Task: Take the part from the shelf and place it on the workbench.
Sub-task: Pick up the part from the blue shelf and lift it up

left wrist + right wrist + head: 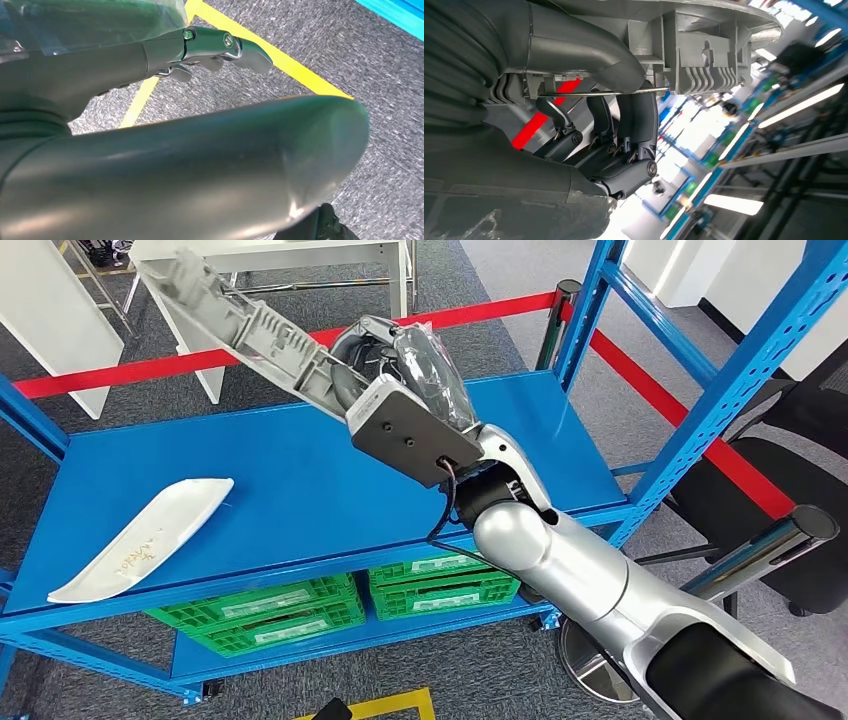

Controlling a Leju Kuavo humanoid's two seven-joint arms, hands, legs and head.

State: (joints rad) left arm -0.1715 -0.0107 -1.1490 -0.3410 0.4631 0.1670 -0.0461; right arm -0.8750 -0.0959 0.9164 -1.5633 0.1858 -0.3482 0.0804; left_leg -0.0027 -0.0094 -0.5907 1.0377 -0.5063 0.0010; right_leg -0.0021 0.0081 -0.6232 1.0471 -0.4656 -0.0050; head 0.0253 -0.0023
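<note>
A long grey moulded part is lifted at a slant above the blue shelf, and my right hand grips its lower end. In the right wrist view the dark fingers curl under the ribbed grey part while the thumb presses from the other side. A second, white curved part lies flat on the shelf's left front corner. My left hand hangs over grey carpet with nothing in it, its fingers loosely extended.
Blue uprights frame the shelf on the right. Green crates fill the lower level. A red barrier tape runs behind, with a white table beyond. A black chair and a chrome post stand at right. Yellow floor lines.
</note>
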